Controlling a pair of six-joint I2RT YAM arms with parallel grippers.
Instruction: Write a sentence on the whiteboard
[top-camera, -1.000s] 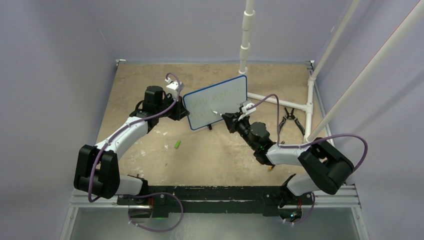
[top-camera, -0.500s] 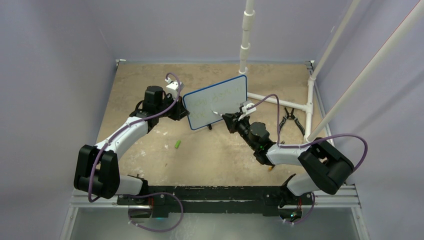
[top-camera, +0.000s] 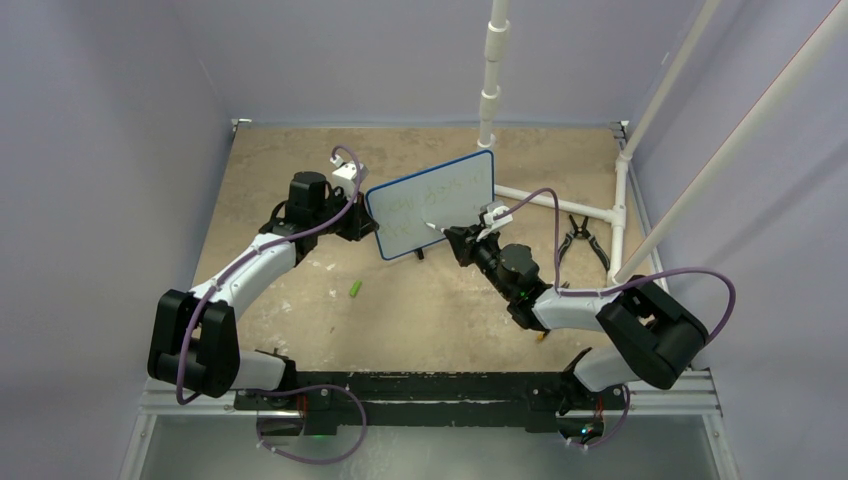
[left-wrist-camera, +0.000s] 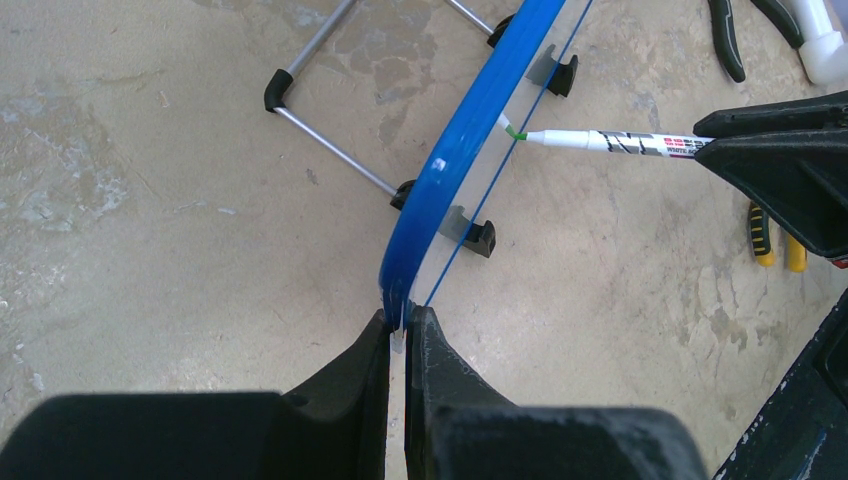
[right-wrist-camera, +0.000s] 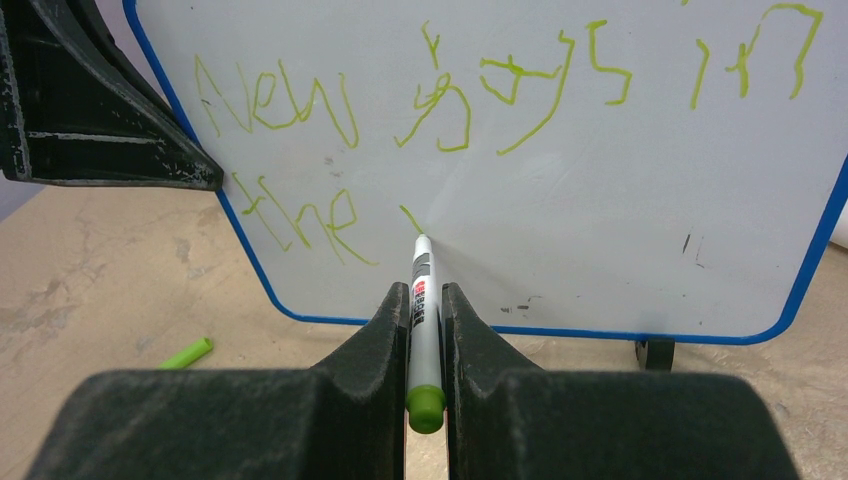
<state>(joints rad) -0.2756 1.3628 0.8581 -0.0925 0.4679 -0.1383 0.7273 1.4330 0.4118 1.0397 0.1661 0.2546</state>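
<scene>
Green sentence (right-wrist-camera: 340, 110): top row written; second row reaches "the", next word barely begun.
Left gripper (left-wrist-camera: 402, 325): jaws pinch whiteboard (right-wrist-camera: 600, 210) edge.
Right gripper (right-wrist-camera: 425, 292): jaws pinch marker (left-wrist-camera: 620, 143).

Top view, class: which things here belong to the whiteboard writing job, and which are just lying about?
In use: whiteboard, green sentence, marker in the right gripper, left gripper clamping the board's edge.
Lying about: green cap, pliers, white pipe frame.
</scene>
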